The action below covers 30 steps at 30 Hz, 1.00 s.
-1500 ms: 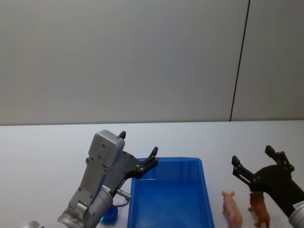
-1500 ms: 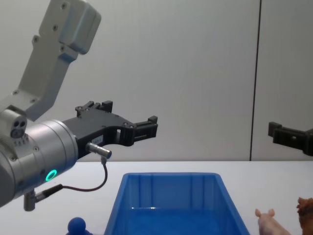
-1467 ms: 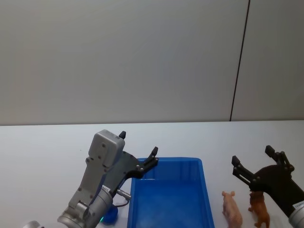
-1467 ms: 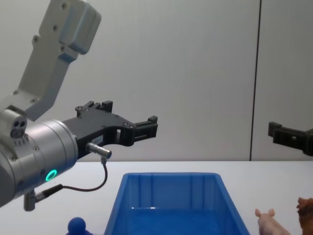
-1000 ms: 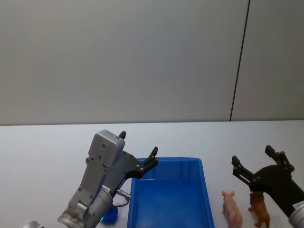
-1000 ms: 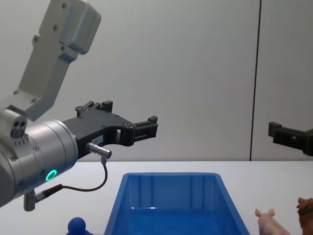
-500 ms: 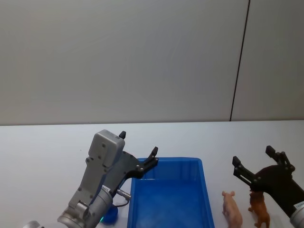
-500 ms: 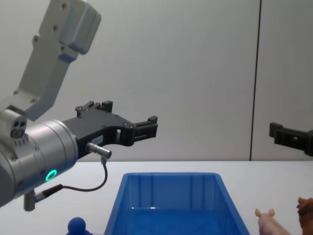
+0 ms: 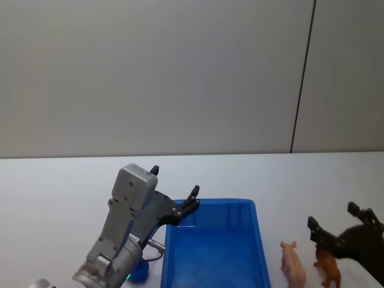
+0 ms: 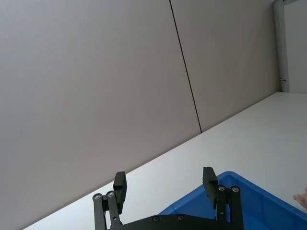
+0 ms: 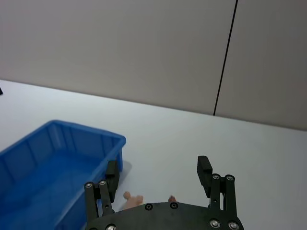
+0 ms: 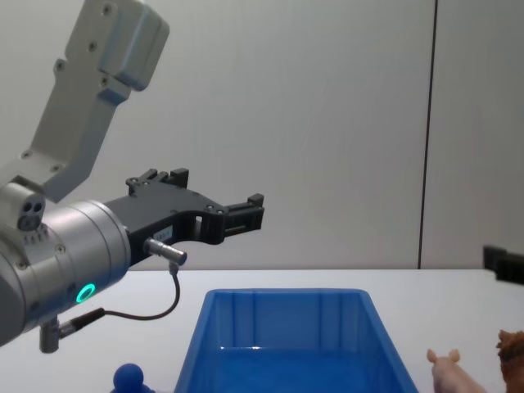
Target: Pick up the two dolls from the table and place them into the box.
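The pale pink pig doll (image 9: 293, 264) and the reddish-brown maned doll (image 9: 327, 267) stand side by side on the white table (image 9: 54, 192), just right of the blue box (image 9: 225, 203). My right gripper (image 9: 332, 215) hangs open just above and behind the brown doll, with nothing between its fingers. In the right wrist view the pig (image 11: 132, 198) shows between the open fingers (image 11: 203, 166), with the box (image 11: 72, 139) off to one side. My left gripper (image 9: 175, 180) is open and empty over the box's far left corner. The chest view shows both dolls (image 12: 452, 372) at the lower right.
A small blue round-topped object (image 9: 139, 273) sits on the table left of the box, under my left arm. A grey wall with a dark vertical seam (image 9: 302, 78) rises behind the table. White tabletop stretches behind the box and to the far left.
My right gripper has dropped lower and drawn back to the right, closer to the brown doll. The left arm, both dolls and the box have not moved.
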### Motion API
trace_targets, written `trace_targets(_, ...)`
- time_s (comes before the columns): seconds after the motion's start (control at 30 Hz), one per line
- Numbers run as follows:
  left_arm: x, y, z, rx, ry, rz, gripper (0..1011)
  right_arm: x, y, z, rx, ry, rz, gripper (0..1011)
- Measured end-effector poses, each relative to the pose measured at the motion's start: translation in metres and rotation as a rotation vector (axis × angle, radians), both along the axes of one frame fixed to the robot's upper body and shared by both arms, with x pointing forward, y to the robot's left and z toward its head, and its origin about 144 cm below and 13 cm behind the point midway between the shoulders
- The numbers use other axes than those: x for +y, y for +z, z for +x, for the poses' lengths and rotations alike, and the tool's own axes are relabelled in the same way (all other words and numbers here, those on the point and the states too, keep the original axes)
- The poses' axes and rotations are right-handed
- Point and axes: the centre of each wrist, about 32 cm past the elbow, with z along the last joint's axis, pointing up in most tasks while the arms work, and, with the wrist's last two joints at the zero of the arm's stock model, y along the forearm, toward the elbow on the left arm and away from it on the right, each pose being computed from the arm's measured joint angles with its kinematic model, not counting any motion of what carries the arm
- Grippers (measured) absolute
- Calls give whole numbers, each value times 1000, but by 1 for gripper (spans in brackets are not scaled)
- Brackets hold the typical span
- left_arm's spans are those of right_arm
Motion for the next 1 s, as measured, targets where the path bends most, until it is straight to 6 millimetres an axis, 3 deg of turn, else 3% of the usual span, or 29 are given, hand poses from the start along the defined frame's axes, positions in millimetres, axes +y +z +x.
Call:
trace_targets(0.5,0,0,0,0,0,0,1002,-22,-10,-16,152,-15,-62,1001)
trace_targets(1.0,0,0,0,0,0,0,1002,-24,-26,-13,261,-18,-88,1001)
